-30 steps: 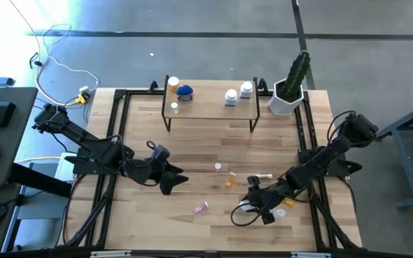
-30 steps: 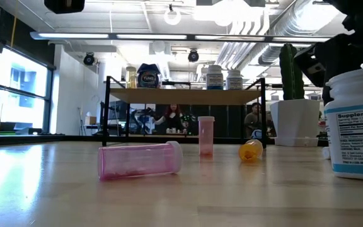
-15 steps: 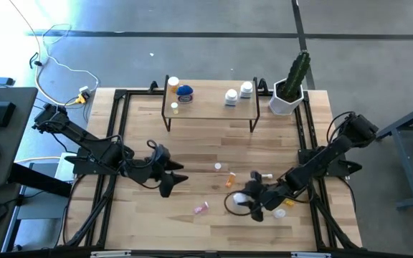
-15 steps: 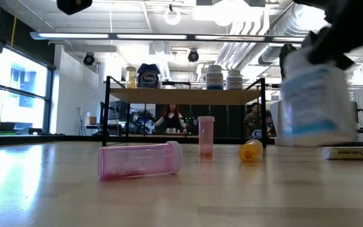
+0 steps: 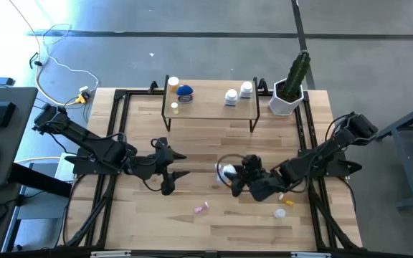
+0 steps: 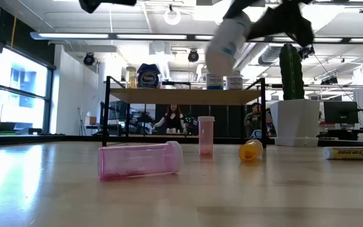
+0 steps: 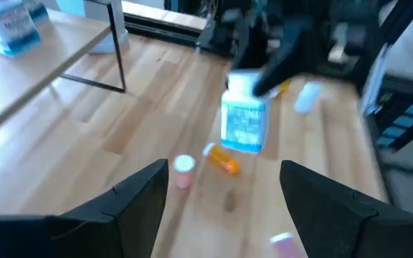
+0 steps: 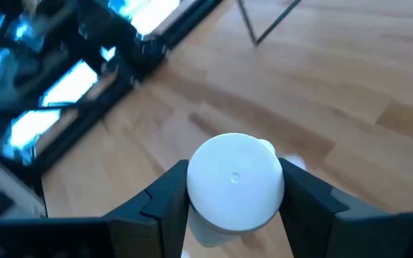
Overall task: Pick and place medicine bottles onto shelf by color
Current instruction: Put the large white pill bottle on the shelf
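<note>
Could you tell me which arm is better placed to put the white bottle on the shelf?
Right: its gripper is shut on the white bottle, lifted off the table. The left gripper is open and holds nothing.

The shelf (image 5: pixel 210 107) stands at the back of the surface (image 5: pixel 192 154), with a plant pot (image 5: pixel 286 102) just beside its right end. Five bottles stand on the shelf, three toward the left end and two toward the right. The right end effector (image 5: pixel 233 175) holds a bottle (image 5: pixel 227 172) above the middle of the surface, in front of the shelf. The left end effector (image 5: pixel 178 165) hangs to its left, apart from it. A lying bottle (image 5: pixel 202 208) rests nearer the front edge, between the two end effectors.
</note>
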